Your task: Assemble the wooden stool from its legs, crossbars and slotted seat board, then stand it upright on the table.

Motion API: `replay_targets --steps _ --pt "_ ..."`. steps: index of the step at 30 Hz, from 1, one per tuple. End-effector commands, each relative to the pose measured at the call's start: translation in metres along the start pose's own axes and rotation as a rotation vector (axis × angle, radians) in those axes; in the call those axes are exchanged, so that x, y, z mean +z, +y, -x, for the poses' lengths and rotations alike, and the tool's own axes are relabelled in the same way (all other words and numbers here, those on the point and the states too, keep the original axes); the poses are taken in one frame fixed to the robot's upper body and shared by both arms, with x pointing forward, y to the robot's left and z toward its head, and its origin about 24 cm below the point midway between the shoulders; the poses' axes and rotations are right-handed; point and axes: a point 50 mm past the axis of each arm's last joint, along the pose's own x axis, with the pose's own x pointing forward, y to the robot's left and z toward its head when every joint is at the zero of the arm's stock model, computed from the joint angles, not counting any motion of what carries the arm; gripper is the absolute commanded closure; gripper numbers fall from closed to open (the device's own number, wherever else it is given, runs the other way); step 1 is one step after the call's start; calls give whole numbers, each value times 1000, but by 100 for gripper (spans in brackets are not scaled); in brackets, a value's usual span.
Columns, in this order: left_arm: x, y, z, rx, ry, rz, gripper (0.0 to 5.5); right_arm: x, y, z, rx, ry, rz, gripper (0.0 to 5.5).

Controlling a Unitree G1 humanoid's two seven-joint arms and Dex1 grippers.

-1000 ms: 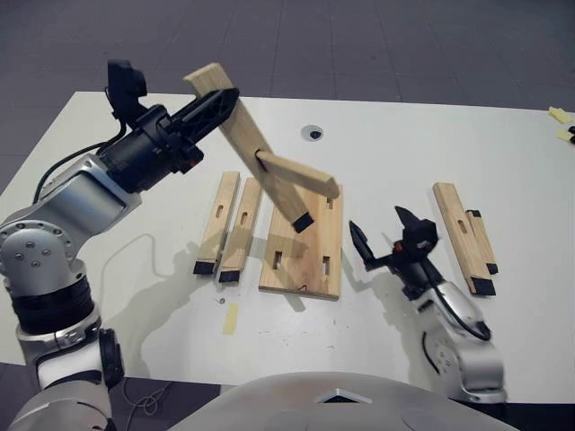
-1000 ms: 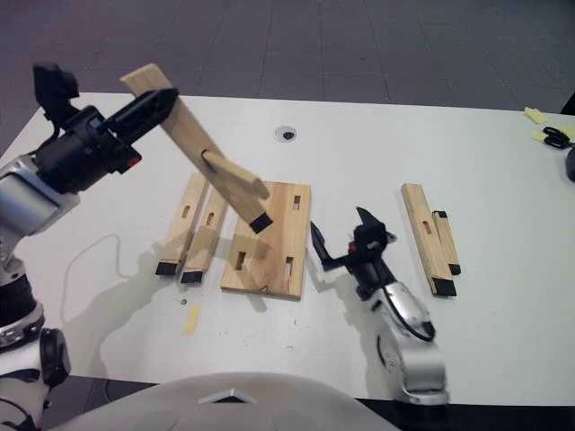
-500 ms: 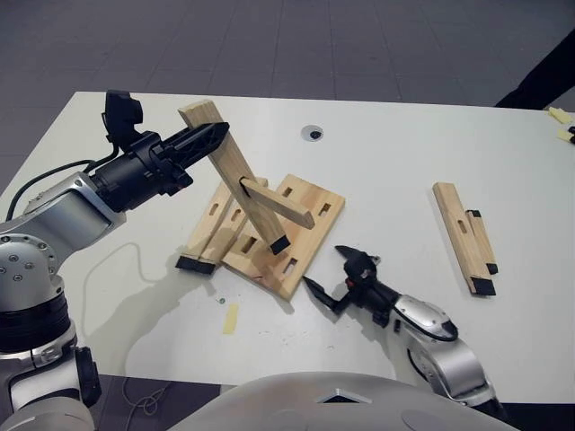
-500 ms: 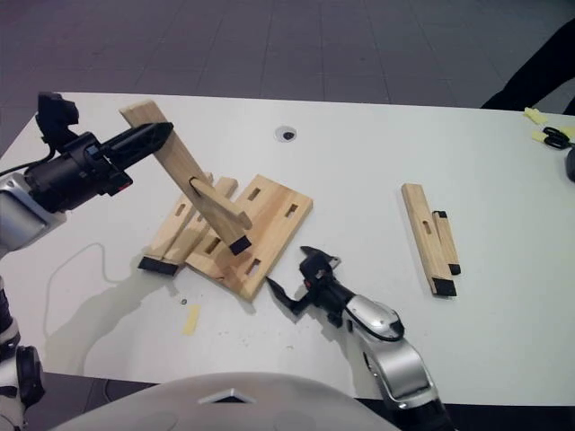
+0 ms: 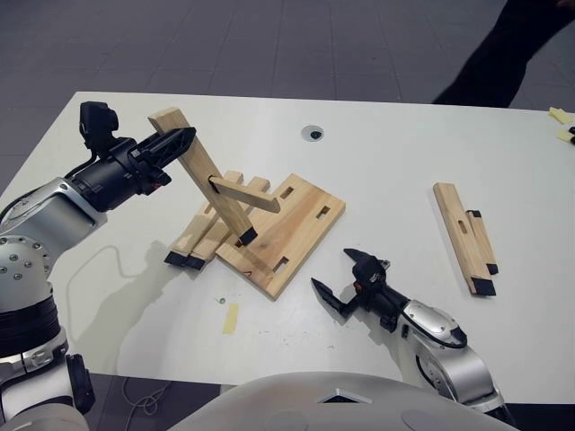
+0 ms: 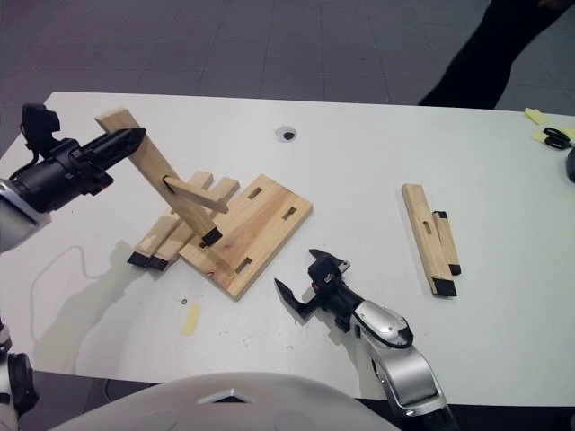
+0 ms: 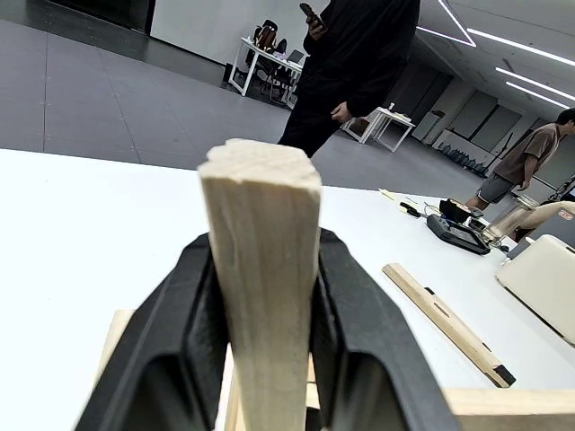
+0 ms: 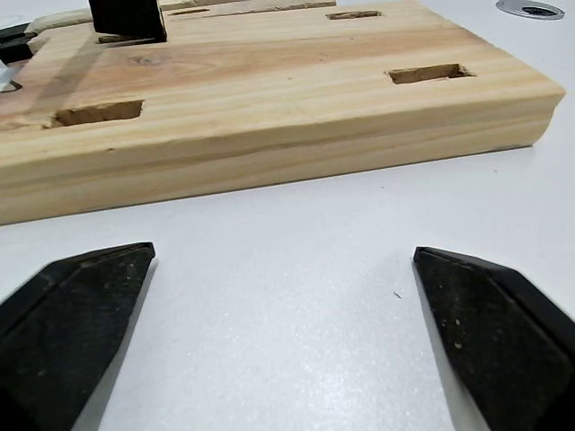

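My left gripper [image 5: 180, 140] is shut on the upper end of a wooden leg [image 5: 203, 177], held tilted above the table, its black-capped foot over the slotted seat board [image 5: 286, 235]. A crossbar [image 5: 244, 190] sticks out of the leg's slot. In the left wrist view the leg's end [image 7: 260, 269] stands between the black fingers [image 7: 184, 332]. Two more legs [image 5: 203, 237] lie side by side against the board's left edge. A further leg with a crossbar [image 5: 464, 235] lies at the right. My right gripper [image 5: 334, 271] rests open on the table just off the board's near corner, facing the board's edge [image 8: 269, 135].
A round cable hole [image 5: 313, 133] sits at the table's far middle. A strip of yellow tape [image 5: 231, 318] and a small screw [image 5: 218, 301] lie near the front edge. Tape scraps [image 5: 561, 115] and scissors [image 6: 557, 136] lie at the far right. A person stands behind the table.
The seat board has turned and slid left against the two loose legs. My right gripper swept left along the table, then drew back slightly. My left gripper carried its leg leftward.
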Motion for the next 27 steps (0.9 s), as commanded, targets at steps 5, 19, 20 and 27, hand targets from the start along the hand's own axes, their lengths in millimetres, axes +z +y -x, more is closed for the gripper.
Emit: replay_targets --steps 5,19,20,27 --pt "-8 14 7 93 26 -32 446 -1 -3 1 -24 -6 5 10" --pt "-8 12 11 84 32 -43 446 2 -4 -1 -22 -5 31 10" --pt "-9 11 12 77 32 -33 446 2 -5 -1 -25 -4 34 10" --pt "-4 13 13 81 12 -19 446 1 -3 0 -26 4 40 10"
